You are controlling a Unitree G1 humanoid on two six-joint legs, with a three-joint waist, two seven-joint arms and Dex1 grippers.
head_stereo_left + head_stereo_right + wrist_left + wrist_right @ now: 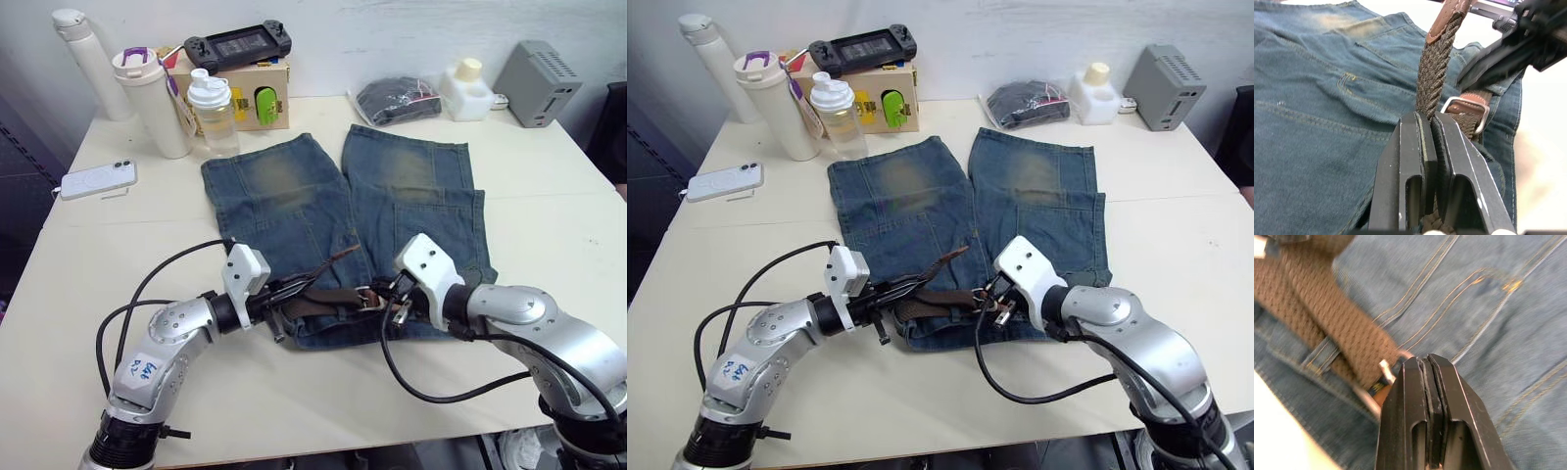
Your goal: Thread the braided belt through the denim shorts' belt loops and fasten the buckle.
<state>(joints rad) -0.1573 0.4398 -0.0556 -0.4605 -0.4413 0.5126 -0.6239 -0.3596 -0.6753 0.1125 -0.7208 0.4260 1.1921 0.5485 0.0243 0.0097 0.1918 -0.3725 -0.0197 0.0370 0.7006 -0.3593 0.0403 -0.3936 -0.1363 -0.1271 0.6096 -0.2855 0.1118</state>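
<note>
Dark brown braided belt (pixel 328 297): lies along the waistband of the faded blue denim shorts (pixel 294 211) on the cream table (pixel 549 186). Silver metal buckle (pixel 1469 113): on the waistband. Left gripper (pixel 1426 128): clamped on the belt's strap. Right gripper (pixel 1426 366): fingers pressed together at the buckle.

buckle (pixel 1382 377) | half hidden behind right tool (pixel 1429 363) | prong unclear
</note>
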